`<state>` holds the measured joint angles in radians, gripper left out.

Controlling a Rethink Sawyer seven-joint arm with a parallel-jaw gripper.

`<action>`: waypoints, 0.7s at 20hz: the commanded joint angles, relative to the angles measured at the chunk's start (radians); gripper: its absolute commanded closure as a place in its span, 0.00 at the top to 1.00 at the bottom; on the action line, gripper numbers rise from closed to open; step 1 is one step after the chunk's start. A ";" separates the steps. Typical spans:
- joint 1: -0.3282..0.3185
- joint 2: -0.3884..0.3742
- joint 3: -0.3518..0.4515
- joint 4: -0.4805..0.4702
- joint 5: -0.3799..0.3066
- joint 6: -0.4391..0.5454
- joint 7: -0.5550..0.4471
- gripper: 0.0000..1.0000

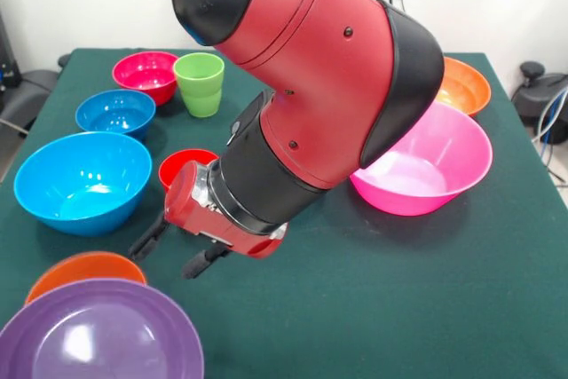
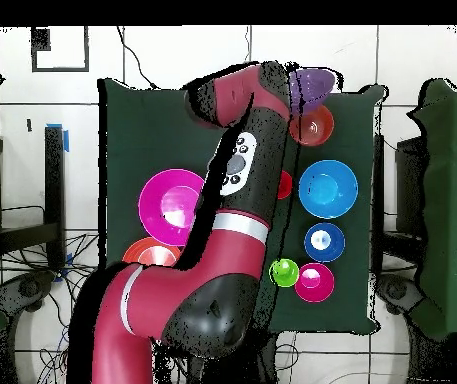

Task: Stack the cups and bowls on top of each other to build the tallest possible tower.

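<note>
Purple bowl [image 1: 99, 330], lower left of the frame, nearest the camera, with an orange bowl [image 1: 84, 268] partly hidden behind it. Hot-pink bowl [image 1: 426, 161] at right and large blue bowl [image 1: 82, 181] at left stand apart on the green surface [image 1: 399, 308]; no tower yet. Smaller: green cup [image 1: 200, 83]; red cup [image 1: 184, 169], half covered by the arm. Tool [image 1: 175, 250], fingers spread and empty, hangs beside the orange bowl; centring over its rim would aid a clean grasp.
</note>
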<state>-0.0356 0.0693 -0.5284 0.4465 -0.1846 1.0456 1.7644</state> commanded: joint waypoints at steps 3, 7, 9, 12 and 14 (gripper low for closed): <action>0.019 -0.017 0.120 0.095 0.032 0.112 -0.125 1.00; 0.019 -0.014 0.117 0.085 0.029 0.116 -0.122 1.00; 0.022 -0.020 0.117 0.098 0.026 0.107 -0.117 1.00; 0.026 -0.027 0.117 0.112 0.024 0.100 -0.114 1.00; 0.028 -0.032 0.118 0.122 0.023 0.091 -0.110 1.00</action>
<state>-0.0344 0.0650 -0.5284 0.4519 -0.1832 1.0787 1.7644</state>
